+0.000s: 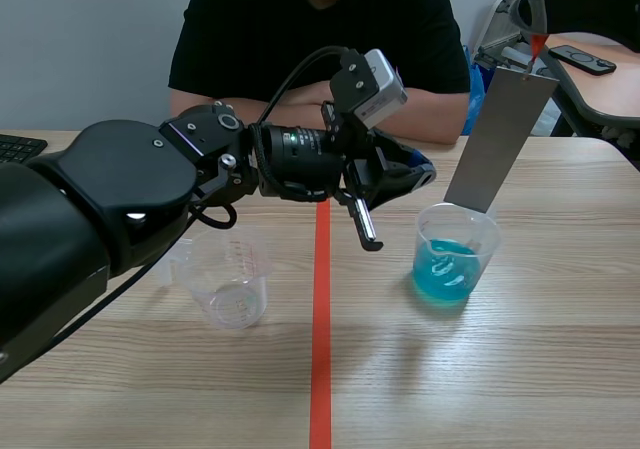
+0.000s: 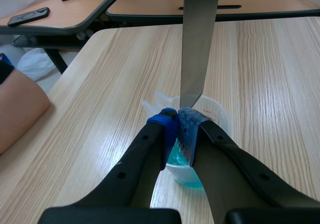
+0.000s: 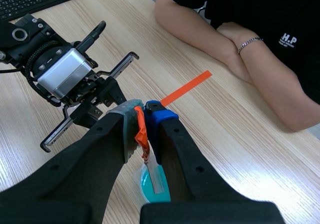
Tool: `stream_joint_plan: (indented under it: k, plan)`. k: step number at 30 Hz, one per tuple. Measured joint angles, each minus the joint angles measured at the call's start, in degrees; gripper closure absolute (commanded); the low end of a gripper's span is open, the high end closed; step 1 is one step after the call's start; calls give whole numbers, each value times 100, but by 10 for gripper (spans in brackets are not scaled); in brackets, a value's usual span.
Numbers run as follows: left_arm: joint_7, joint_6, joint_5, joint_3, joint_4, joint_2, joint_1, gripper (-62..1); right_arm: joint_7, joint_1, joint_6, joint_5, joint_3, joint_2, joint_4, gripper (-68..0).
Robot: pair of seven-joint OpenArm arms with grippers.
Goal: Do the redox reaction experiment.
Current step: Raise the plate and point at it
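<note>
Metal strip (image 1: 501, 137) stands steeply tilted, lower end pointing into cup (image 1: 484, 254).

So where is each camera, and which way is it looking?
Scene view: sits between the arms, faces across the table toward the person; the left arm crosses it.
Left wrist view: rides the left arm, looks down past its shut left claw at the blue cup.
Right wrist view: high up, looks down past the right claw, which grips the metal strip.
Shared: both wrist views show blue cup and strip.
</note>
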Motion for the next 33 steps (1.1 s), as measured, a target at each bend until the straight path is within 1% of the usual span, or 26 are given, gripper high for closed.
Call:
stream_joint_plan:
  k: [15,20,21,23,27,29,33]
  plan:
    - [2,0,-28,0,0,-4,0,-40,0,0,0,0,0,0,0,-15]
    - [-2,0,-74,0,0,-109,0,-40,0,0,0,0,0,0,0,-15]
    - [-2,0,-122,0,0,-157,0,-40,0,0,0,0,0,0,0,-15]
    - [-44,0,-341,0,0,-289,0,-40,0,0,0,0,0,0,0,-15]
    - [-181,0,-601,0,0,-713,0,-40,0,0,0,0,0,0,0,-15]
    - [-291,0,-632,0,0,-1001,0,-40,0,0,0,0,0,0,0,-15]
    - [-708,0,-990,0,0,-1775,4,-40,0,0,0,0,0,0,0,-15]
